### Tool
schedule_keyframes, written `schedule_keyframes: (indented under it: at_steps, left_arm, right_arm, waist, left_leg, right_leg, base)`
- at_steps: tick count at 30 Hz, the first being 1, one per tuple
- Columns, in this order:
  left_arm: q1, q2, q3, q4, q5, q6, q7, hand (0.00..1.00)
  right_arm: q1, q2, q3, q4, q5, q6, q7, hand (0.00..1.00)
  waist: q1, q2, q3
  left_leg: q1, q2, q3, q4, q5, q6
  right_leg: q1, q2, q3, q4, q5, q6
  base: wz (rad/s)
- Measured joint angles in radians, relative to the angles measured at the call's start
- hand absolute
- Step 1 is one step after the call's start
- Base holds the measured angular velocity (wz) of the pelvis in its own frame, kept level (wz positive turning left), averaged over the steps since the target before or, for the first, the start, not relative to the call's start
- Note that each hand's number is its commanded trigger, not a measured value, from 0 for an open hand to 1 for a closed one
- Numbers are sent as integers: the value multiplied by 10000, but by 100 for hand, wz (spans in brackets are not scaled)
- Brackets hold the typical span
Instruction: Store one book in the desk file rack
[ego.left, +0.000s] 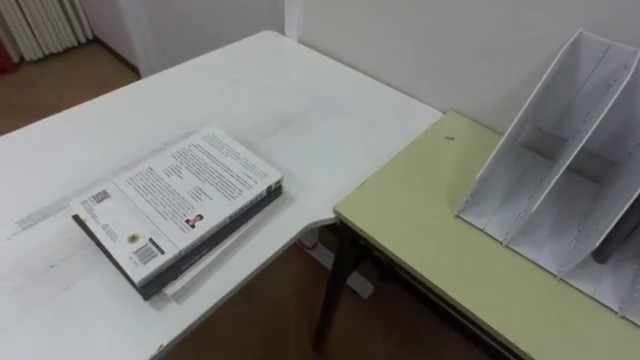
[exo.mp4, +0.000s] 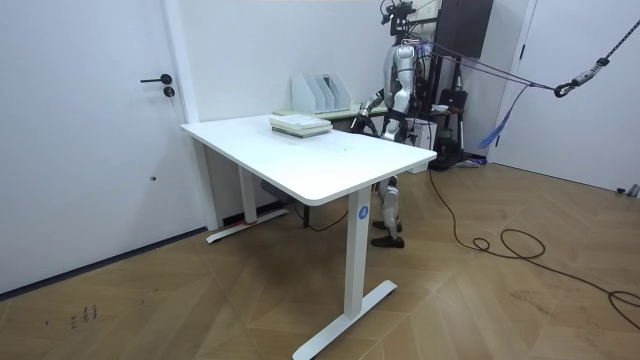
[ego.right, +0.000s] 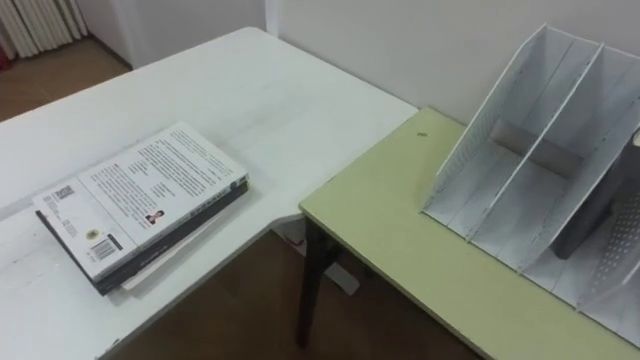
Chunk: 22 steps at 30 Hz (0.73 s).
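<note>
Two worktops stand close together: a white worktop (ego.left: 300, 90) and a lower green worktop (ego.left: 450, 240). The book (ego.left: 185, 195) lies flat, printed cover up, on top of a small stack (ego.left: 215, 238) near the white worktop's edge. The file rack (ego.left: 560, 160) stands upright on the green worktop against the wall, well apart from the book. The robot stands behind the worktops' far end. Its hands (exo.mp4: 369, 117) are too small in the room view; open or closed, I cannot tell.

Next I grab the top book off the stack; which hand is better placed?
Left, probably: the book stack lies on the white table to the robot's left, while the file rack stands on the green table to its right.
</note>
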Motion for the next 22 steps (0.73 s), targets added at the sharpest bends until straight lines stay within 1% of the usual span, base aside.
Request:
schedule_keyframes:
  at_steps: [1,2,3,5,6,7,8,9,10,11,13,16,19,20,22]
  left_arm:
    - [49,-105,170,9,-1,-50,124,0]
    - [111,-204,380,14,0,-131,250,0]
    - [144,-249,417,15,0,-160,308,0]
    - [340,-466,707,11,-10,-254,562,0]
    - [394,-533,809,11,-9,-290,647,0]
    - [508,-616,976,11,11,-374,768,0]
    - [565,-660,1125,13,28,-449,866,0]
    - [586,-706,1202,14,27,-482,929,0]
    - [601,-818,1299,18,32,-516,1047,0]
    - [614,-911,1421,35,57,-526,1135,0]
    - [668,-963,1585,35,136,-535,1179,0]
    - [874,-1027,1890,75,137,-554,1204,0]
    - [1095,-1056,2067,70,331,-551,1332,0]
    - [1160,-1093,2214,70,440,-551,1348,0]
    - [1207,-1189,2476,64,622,-540,1362,0]
  right_arm:
    - [-40,435,-419,1187,-11,-75,-595,0]
    - [-63,779,-766,2261,-20,-110,-1149,0]
    - [-70,903,-869,2719,-7,-118,-1399,0]
    - [-106,1284,-1370,4243,134,-298,-2217,0]
    - [-113,1381,-1538,4515,231,-350,-2423,0]
    - [-125,1589,-1798,4939,421,-510,-2826,0]
    - [-135,1782,-1943,5244,445,-682,-3145,0]
    - [-166,1867,-2003,5448,472,-804,-3291,0]
    - [-244,1987,-2032,5874,523,-994,-3562,0]
    - [-347,2057,-2116,6257,640,-1095,-3734,0]
    - [-520,2201,-2247,6666,728,-1108,-3968,0]
    - [-682,2373,-2430,7270,1046,-1195,-4216,0]
    - [-768,2428,-2678,7839,1683,-1205,-4366,0]
    - [-832,2442,-2765,8007,1855,-1190,-4412,0]
    - [-822,2444,-2862,8235,2098,-1196,-4514,0]
  waist:
    - [7,31,10]
    - [6,34,-3]
    - [-2,43,-8]
    - [-78,134,-14]
    - [-125,144,-18]
    - [-229,157,-22]
    - [-261,143,-21]
    - [-271,198,9]
    - [-291,206,13]
    - [-318,237,27]
    - [-358,246,5]
    - [-507,253,-6]
    - [-647,262,1]
    - [-748,270,8]
    - [-783,298,10]
  left_leg:
    - [-8,-3,5,20,0,1]
    - [-18,-7,0,48,-1,2]
    - [-19,-12,-2,49,-1,3]
    - [-6,-41,-19,62,5,14]
    - [-3,-45,-18,69,5,14]
    - [2,-45,-11,82,5,14]
    - [35,-36,-17,82,5,13]
    - [55,-35,-16,83,5,13]
    - [117,-35,-15,82,4,13]
    - [156,-42,-12,78,1,17]
    - [151,-45,-20,79,1,17]
    - [171,-53,-73,102,1,17]
    - [175,-60,-93,109,1,17]
    - [184,-63,-92,105,1,16]
    - [195,-64,-95,80,-2,16]
  right_leg:
    - [-1,-46,-64,3,-1,2]
    - [1,-49,-67,9,-2,3]
    - [2,-44,-71,7,-4,6]
    - [38,-31,-58,-18,-7,11]
    - [50,-35,-58,-33,-7,12]
    - [119,-55,-65,-125,4,24]
    - [159,-69,-66,-156,9,27]
    - [180,-68,-63,-159,9,26]
    - [249,-68,-61,-176,8,28]
    - [315,-76,-82,-214,6,32]
    - [325,-76,-85,-236,5,35]
    - [372,-69,-87,-284,5,39]
    - [427,-69,-184,-318,4,43]
    - [456,-69,-217,-333,0,51]
    - [474,-60,-210,-342,-9,62]
  base:
    - [0]
    - [0]
    - [0]
    - [0]
    - [5]
    - [4]
    - [4]
    - [0]
    - [4]
    - [5]
    - [5]
    - [4]
    - [8]
    - [9]
    - [3]
